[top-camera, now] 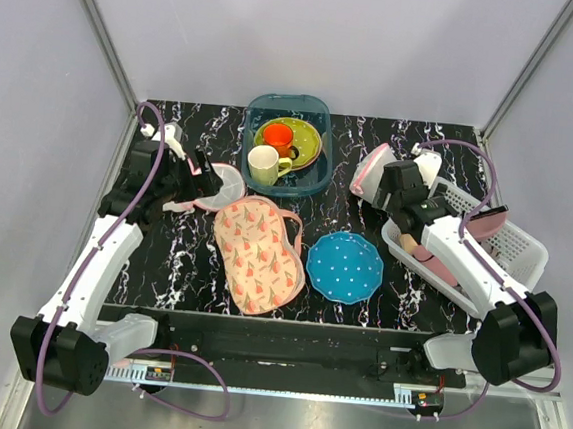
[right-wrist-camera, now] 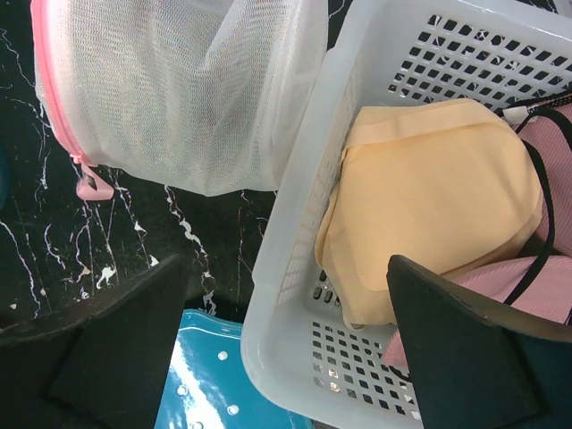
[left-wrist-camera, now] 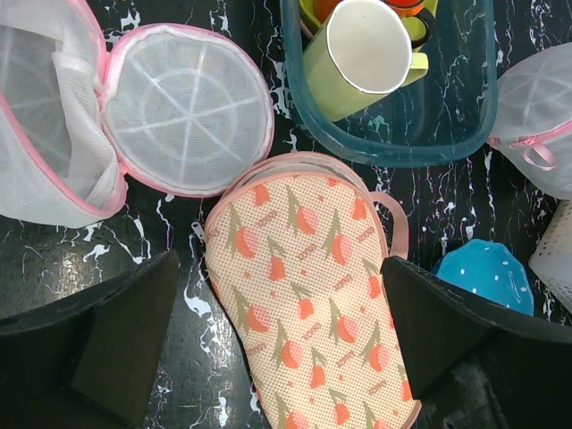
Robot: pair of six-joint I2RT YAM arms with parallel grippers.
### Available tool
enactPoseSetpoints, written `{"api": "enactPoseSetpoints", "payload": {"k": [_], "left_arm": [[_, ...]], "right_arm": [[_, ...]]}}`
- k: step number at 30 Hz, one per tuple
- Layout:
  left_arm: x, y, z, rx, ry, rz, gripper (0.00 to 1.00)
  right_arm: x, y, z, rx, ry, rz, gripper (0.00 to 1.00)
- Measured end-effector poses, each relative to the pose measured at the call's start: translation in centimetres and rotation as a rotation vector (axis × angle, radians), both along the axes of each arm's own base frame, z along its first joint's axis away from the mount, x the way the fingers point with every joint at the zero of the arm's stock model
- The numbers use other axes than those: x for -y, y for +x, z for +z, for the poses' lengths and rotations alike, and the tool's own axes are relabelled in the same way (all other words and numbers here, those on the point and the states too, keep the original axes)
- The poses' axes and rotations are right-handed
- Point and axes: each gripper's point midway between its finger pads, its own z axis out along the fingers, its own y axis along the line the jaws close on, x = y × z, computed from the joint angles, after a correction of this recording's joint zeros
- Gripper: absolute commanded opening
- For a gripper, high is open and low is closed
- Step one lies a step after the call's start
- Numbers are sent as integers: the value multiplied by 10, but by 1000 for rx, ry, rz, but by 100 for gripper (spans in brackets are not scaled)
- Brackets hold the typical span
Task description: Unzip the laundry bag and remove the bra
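One white mesh laundry bag (left-wrist-camera: pixel 183 107) with pink zip trim lies open near the table's far left, its two dome halves spread and showing nothing dark inside; it also shows in the top view (top-camera: pixel 224 184). A second mesh pouch (right-wrist-camera: pixel 179 89) lies zipped shut, with its pink pull hanging, at the far right (top-camera: pixel 371 167). No black and deep-red bra shows. My left gripper (left-wrist-camera: pixel 281 357) is open and empty above the pink floral fabric piece (left-wrist-camera: pixel 313 295), just near of the open bag. My right gripper (right-wrist-camera: pixel 286 357) is open and empty over the white basket's corner (right-wrist-camera: pixel 295 295), beside the shut pouch.
The white basket (top-camera: pixel 524 250) at the right holds a peach cloth (right-wrist-camera: pixel 429 197) and pink cloth crossed by thin black straps. A teal bin (top-camera: pixel 314 182) with cups and a green plate stands at the back middle. A blue white-dotted mat (top-camera: pixel 345 267) lies in front.
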Motion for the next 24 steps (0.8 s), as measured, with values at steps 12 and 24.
{"api": "enactPoseSetpoints", "payload": {"k": [12, 24], "left_arm": [[3, -2, 1, 3, -7, -19, 99], [10, -5, 2, 4, -33, -53, 99]], "right_arm": [[-9, 0, 8, 42, 62, 32, 100], [-55, 85, 34, 93, 157, 36, 100]]}}
